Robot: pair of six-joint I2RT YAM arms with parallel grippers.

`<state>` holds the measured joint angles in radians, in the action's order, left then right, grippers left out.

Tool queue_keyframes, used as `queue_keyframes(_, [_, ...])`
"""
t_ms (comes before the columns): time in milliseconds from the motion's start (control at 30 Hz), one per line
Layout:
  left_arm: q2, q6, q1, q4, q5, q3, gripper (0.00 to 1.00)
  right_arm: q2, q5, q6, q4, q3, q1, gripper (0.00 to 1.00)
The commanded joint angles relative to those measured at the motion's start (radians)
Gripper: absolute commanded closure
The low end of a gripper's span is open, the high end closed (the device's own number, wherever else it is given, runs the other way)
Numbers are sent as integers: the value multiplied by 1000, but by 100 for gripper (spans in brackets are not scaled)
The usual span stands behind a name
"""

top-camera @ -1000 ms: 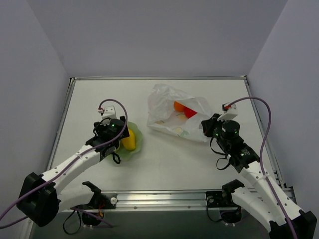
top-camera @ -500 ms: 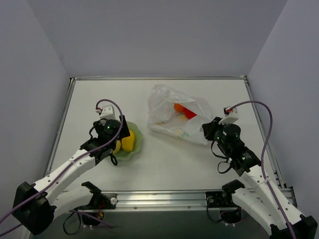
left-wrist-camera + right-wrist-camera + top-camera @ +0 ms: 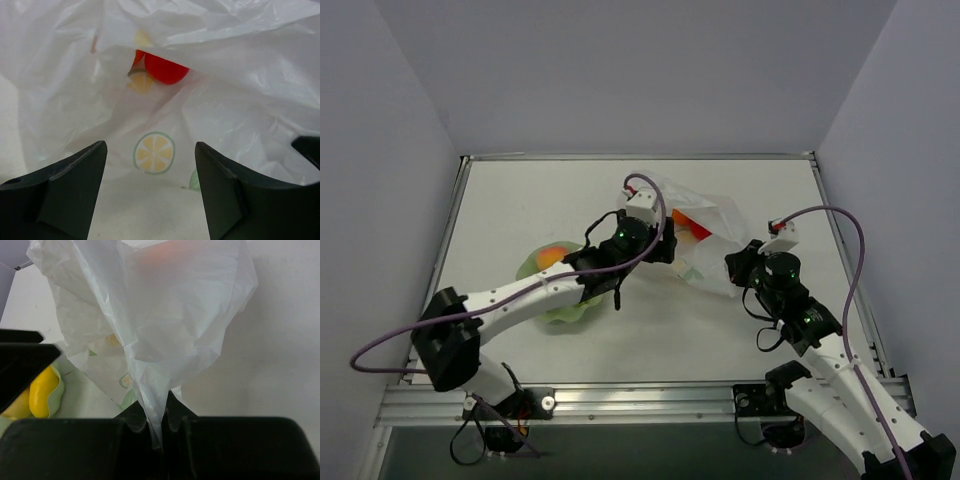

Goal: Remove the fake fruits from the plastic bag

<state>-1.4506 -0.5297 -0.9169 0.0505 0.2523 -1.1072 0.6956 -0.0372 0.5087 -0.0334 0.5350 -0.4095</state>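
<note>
The plastic bag (image 3: 695,215) lies crinkled at the back centre of the table. A red apple (image 3: 162,68) and an orange fruit (image 3: 138,56) sit inside it, seen through the bag's opening (image 3: 150,100). My left gripper (image 3: 150,150) is open and empty right at the bag's mouth (image 3: 667,250). My right gripper (image 3: 156,415) is shut on the bag's near right corner (image 3: 736,266), and the film rises from it (image 3: 165,315). A peach-orange fruit (image 3: 553,256) lies in the pale green bowl (image 3: 560,305). A yellow fruit (image 3: 42,390) shows in that bowl.
The left forearm (image 3: 530,295) stretches across the bowl. Lemon-slice prints (image 3: 154,152) mark the bag. A metal rail (image 3: 640,400) runs along the near edge, and grey walls enclose the table.
My left arm has swung from over the bowl to the right, up to the bag's mouth. My right gripper stays shut on the bag corner, almost still.
</note>
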Motion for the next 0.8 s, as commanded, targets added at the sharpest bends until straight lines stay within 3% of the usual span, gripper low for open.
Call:
queue_keyframes(0, [-201,59,-14,42,-87,-168,31,-24,-4,19,3,-6,-12,100])
queue_keyframes(333, [-566,94,-22,81,-45,-475,29,-76,-111,45,185,72,-26,100])
queue_keyframes(567, [-685,91,-28,189,48,-548,0,-87,-81,28,188,71,-32,100])
queue_keyframes(600, [-718,103,-28,198,71,-560,5,-87,-72,24,185,72,-32,100])
queue_keyframes(767, [-813,97,-20,264,94,-635,6,-94,-30,14,162,68,-37,100])
